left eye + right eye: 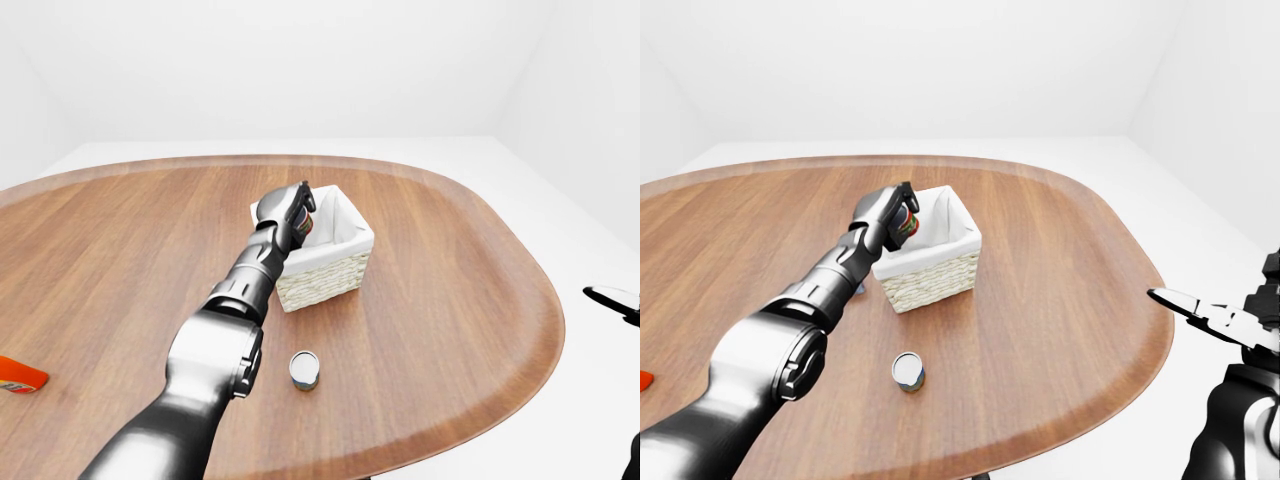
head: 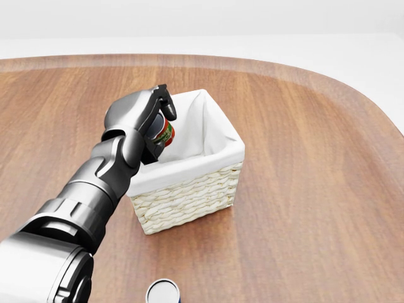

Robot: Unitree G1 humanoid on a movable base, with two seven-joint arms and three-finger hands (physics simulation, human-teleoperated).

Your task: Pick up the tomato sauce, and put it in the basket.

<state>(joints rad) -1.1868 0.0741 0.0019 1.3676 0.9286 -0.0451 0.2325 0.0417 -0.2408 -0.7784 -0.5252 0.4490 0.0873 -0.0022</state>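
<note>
A white-lined wicker basket [image 2: 189,183] stands near the middle of a wide wooden bench [image 2: 315,189], its mouth open upward. The left hand [image 2: 142,120], fingers [image 2: 165,104] wrapped round a tomato sauce can [image 2: 164,134], fills the basket's left side over the rim; the right side of the opening is free. A small can [image 1: 304,369] stands well below the basket. Bare bench lies to the right. An orange packet [image 1: 18,375] lies far left.
</note>
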